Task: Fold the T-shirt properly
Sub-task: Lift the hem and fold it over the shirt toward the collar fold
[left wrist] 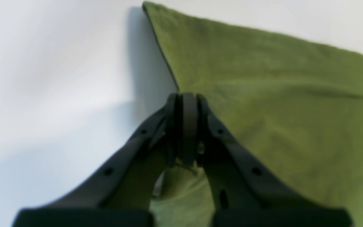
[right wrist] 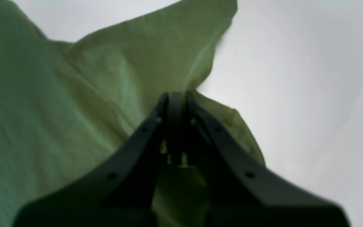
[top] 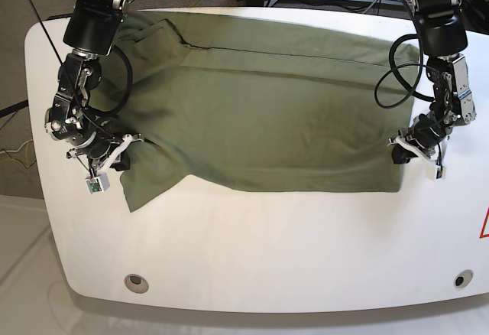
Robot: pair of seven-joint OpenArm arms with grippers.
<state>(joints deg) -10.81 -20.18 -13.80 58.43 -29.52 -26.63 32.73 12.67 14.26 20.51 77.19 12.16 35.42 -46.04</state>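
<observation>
The olive-green T-shirt (top: 267, 113) lies spread across the white table (top: 267, 243), folded over lengthwise with a crease line near its far edge. My left gripper (top: 403, 148) sits at the shirt's right edge in the base view. In the left wrist view it (left wrist: 186, 98) is shut on a pinch of the T-shirt (left wrist: 263, 94), beside a raised corner. At the shirt's left side, near a sleeve, is my right gripper (top: 131, 142). The right wrist view shows it (right wrist: 176, 96) shut on a bunched fold of the T-shirt (right wrist: 58, 110).
Bare white table runs along the front, with a round fitting at each front corner (top: 137, 280) (top: 458, 279). A red mark (top: 484, 225) sits at the right rim. Black cables (top: 390, 75) loop off both arms, and equipment stands behind the table.
</observation>
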